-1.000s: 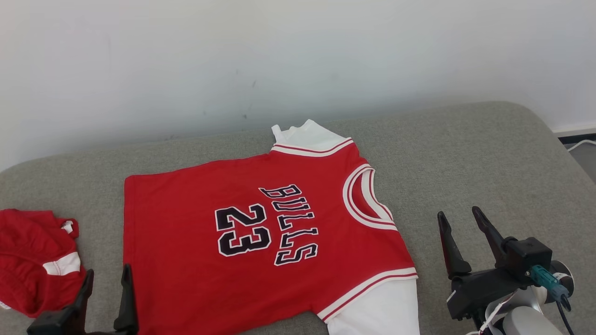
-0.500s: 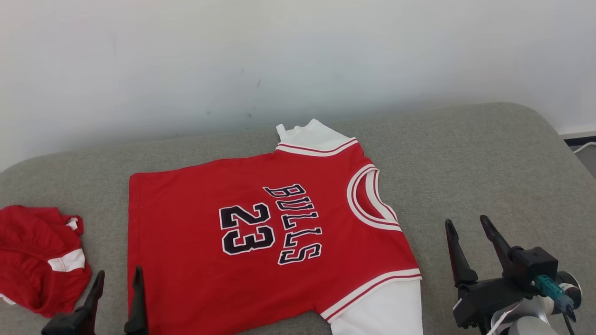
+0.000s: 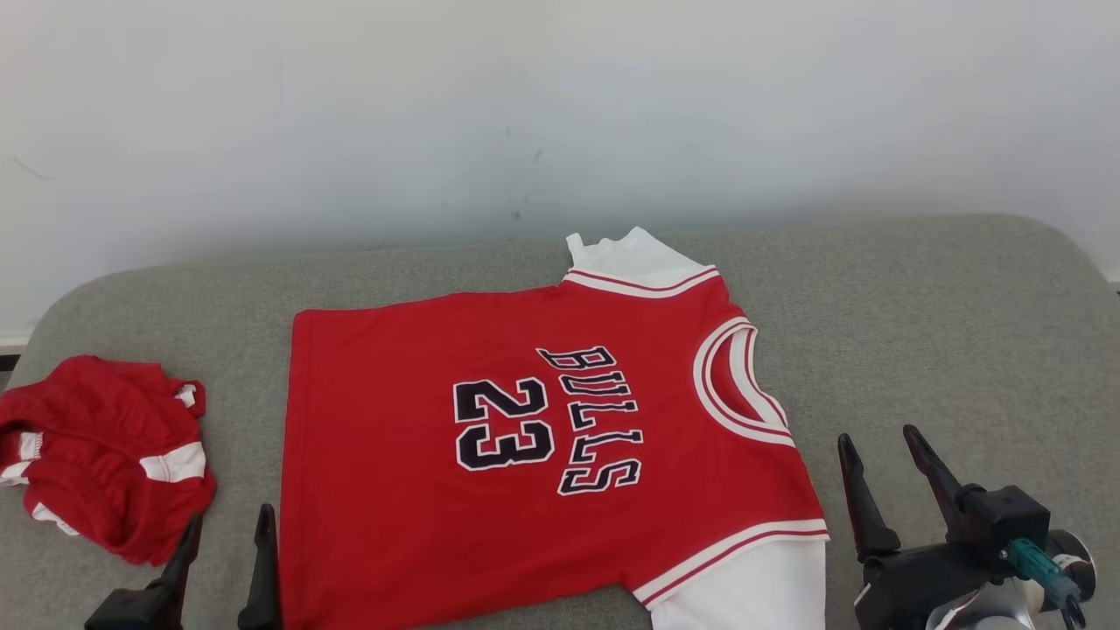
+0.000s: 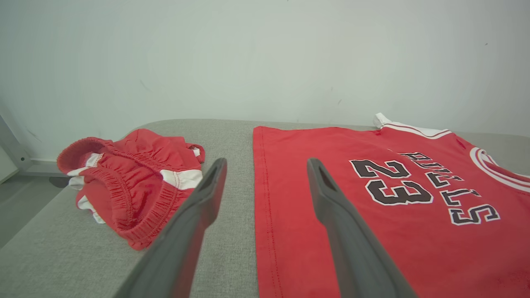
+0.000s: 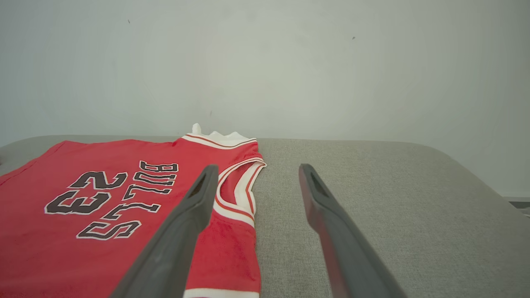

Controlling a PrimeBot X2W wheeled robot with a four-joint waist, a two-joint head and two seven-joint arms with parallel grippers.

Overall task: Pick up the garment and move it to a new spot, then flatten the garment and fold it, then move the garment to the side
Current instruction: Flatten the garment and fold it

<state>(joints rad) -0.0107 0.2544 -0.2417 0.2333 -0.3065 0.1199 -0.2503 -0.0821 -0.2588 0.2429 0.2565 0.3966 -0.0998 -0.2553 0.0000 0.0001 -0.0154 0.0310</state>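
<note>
Hovering at the near edge of the grey cushion [image 3: 919, 332], the left gripper [image 3: 229, 525] has its two dark fingers spread wide and holds nothing. In the left wrist view one finger lies over bare cushion and the other over the hem side of the garment; whether either touches the fabric I cannot tell. The right gripper [image 3: 878, 446] is likewise parted and empty – it sits above bare cushion just beyond the garment's neck opening, and in its own wrist view one finger crosses in front of the white-trimmed collar.

The garment [image 3: 394, 420], a red jersey with "BULLS" and "23" in dark lettering, lies spread flat and face up in the middle of the cushion. It is turned sideways: hem toward the robot's left, neckline toward its right, one white sleeve pointing at the wall [image 3: 525, 105] and the other reaching the near edge. A crumpled pair of red shorts [image 3: 105, 455] with white trim sits further left, apart from the jersey's hem.
</note>
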